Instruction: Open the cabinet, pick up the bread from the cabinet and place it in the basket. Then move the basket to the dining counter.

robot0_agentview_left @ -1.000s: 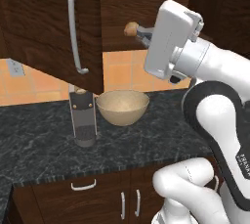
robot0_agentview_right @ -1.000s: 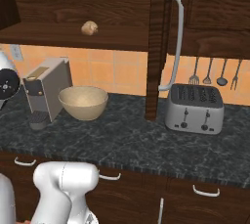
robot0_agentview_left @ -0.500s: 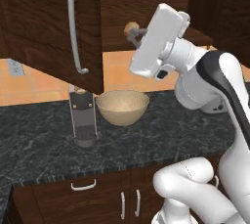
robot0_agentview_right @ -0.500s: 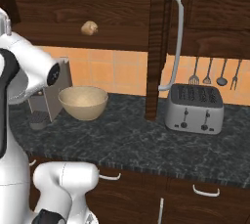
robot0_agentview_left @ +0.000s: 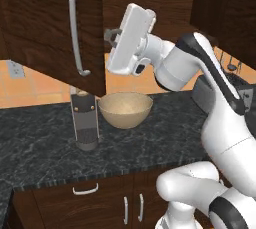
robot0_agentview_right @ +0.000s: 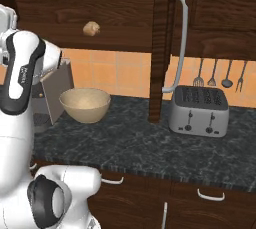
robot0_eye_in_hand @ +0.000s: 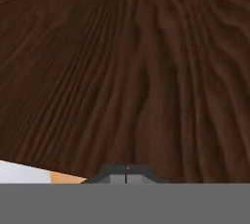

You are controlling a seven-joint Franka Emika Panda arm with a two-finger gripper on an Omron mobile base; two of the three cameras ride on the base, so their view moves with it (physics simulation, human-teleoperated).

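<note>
Cabinet (robot0_agentview_right: 125,8) doors stand open; bread (robot0_agentview_right: 91,28) sits inside. Claw (robot0_agentview_left: 111,35) pressed together, empty, near the shelf. Next: keep fingers shut, push left door further open.

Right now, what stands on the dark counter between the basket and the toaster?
In the right base view, the open cabinet door hangs edge-on between the basket and the toaster; the counter below it is bare.

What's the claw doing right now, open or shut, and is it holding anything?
Claw: shut, holding nothing, facing dark brown wood. The small round golden-tan bread roll is still in the dark brown wall cabinet.
</note>
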